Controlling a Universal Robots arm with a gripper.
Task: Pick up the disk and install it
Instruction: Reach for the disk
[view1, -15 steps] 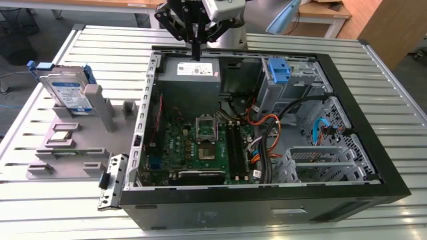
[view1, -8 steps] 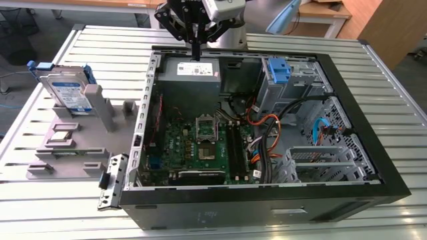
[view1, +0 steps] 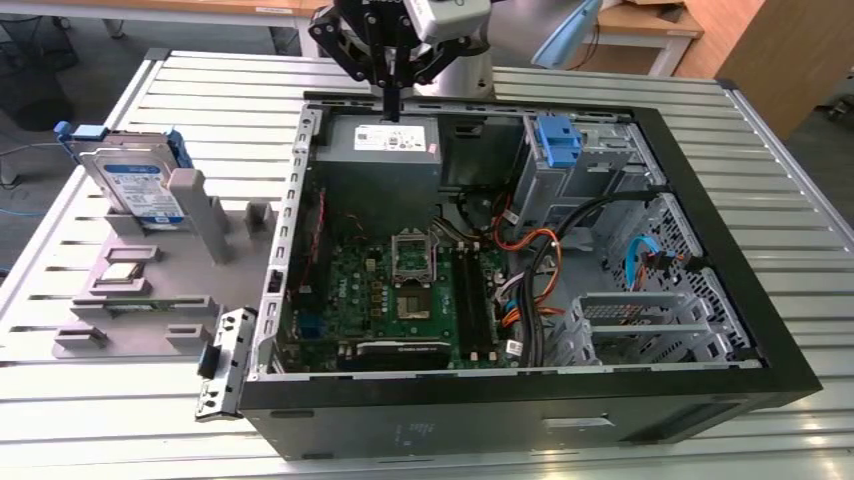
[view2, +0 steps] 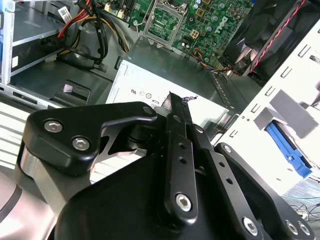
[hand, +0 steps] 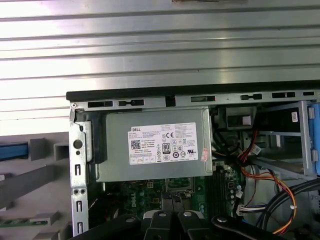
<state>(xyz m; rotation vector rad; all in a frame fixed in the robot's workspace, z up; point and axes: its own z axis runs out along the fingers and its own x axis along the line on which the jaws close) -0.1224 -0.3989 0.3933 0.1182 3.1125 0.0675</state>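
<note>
In the exterior view the task is not yet begun: the disk (view1: 134, 185), a silver drive with a blue-white label in a blue carrier, leans in a grey holder (view1: 147, 300), well apart from the gripper (view1: 395, 110). In the second wrist view its fingers (view2: 176, 117) are pressed together and hold nothing. In the first wrist view the power supply (hand: 155, 150) lies below.

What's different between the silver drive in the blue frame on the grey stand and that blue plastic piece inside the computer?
The silver metal hard drive in its blue plastic carrier stands on edge in a grey stand outside the black computer case; the blue plastic bracket sits inside it on the grey metal drive cage. The carrier frames a labelled drive; the bracket seems to hold none. Both are blue plastic.
</note>
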